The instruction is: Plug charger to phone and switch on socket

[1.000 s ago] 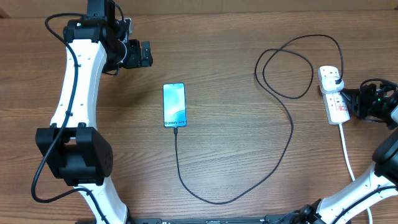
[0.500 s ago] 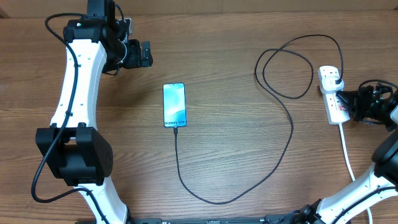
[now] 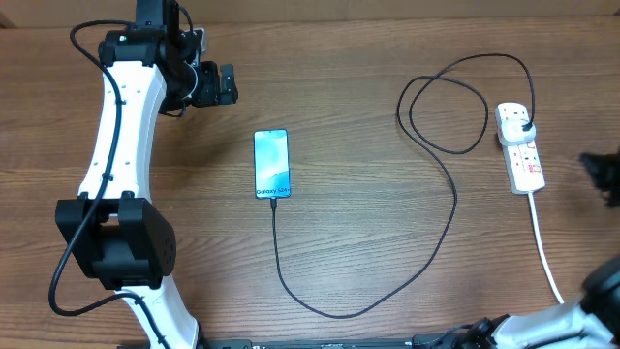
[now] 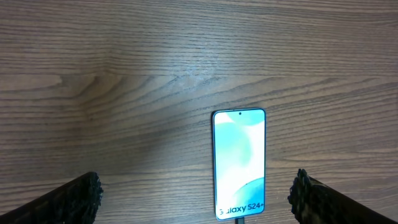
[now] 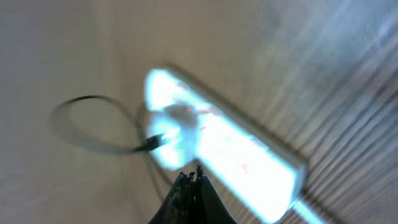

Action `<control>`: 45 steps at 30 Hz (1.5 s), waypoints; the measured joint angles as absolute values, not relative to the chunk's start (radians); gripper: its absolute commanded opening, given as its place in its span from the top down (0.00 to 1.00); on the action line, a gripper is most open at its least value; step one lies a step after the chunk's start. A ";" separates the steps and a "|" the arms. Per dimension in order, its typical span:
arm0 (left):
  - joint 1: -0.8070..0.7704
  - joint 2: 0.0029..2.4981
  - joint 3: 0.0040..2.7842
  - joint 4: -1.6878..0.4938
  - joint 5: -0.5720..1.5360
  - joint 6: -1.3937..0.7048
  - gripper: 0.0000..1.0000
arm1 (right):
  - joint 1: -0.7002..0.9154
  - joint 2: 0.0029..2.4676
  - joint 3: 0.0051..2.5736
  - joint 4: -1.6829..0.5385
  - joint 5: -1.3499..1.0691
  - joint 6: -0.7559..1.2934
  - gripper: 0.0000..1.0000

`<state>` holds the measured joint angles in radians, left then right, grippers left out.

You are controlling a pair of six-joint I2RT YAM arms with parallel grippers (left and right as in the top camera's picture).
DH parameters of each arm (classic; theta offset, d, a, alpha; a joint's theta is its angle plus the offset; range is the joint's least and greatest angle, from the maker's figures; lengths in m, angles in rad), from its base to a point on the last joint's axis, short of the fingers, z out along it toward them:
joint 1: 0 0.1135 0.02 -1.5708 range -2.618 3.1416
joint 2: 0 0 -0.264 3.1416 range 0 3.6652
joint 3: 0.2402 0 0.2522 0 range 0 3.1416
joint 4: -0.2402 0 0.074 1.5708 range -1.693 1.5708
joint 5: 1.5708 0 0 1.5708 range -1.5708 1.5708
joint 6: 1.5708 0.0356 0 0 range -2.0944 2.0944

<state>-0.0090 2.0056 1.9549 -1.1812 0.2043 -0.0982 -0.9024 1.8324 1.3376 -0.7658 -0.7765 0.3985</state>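
Observation:
The phone (image 3: 272, 164) lies mid-table with its blue screen lit, and shows in the left wrist view (image 4: 240, 163) with "Galaxy S24+" text. The black charger cable (image 3: 451, 208) runs from the phone's lower end, loops right and ends in a white plug in the white power strip (image 3: 524, 155). The strip appears blurred in the right wrist view (image 5: 236, 158). My left gripper (image 3: 225, 85) is open and empty, up and left of the phone; its fingers frame the phone (image 4: 196, 196). My right gripper (image 5: 191, 186) is shut and empty, off to the right of the strip, mostly outside the overhead view (image 3: 605, 174).
The strip's white cord (image 3: 544, 252) runs down to the table's front right. The left arm (image 3: 121, 145) stretches along the left side. The wooden table (image 3: 368, 78) fills the view.
My right gripper has pulled away from the power strip to the right, nearly leaving the overhead view. The left arm, phone and cable have not moved.

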 measured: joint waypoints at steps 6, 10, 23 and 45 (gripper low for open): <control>-0.009 2.006 1.955 -1.182 0.205 -0.098 0.00 | -0.838 1.507 1.365 -0.896 -0.784 0.279 0.79; -0.009 2.006 1.955 -1.181 0.204 -0.098 0.00 | -0.738 1.353 1.368 -1.001 -0.789 0.181 0.68; -0.009 2.006 1.955 -1.181 0.204 -0.098 0.00 | -0.543 1.045 1.369 -1.351 -0.742 0.080 0.00; -0.009 2.006 1.955 -1.181 0.204 -0.098 0.00 | -0.543 1.047 1.369 -1.451 -0.796 -0.211 0.00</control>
<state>-0.0090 2.0056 1.9549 -1.1812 0.2043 -0.0982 -0.5426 1.0473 1.3689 -1.4506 -0.7963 -0.2108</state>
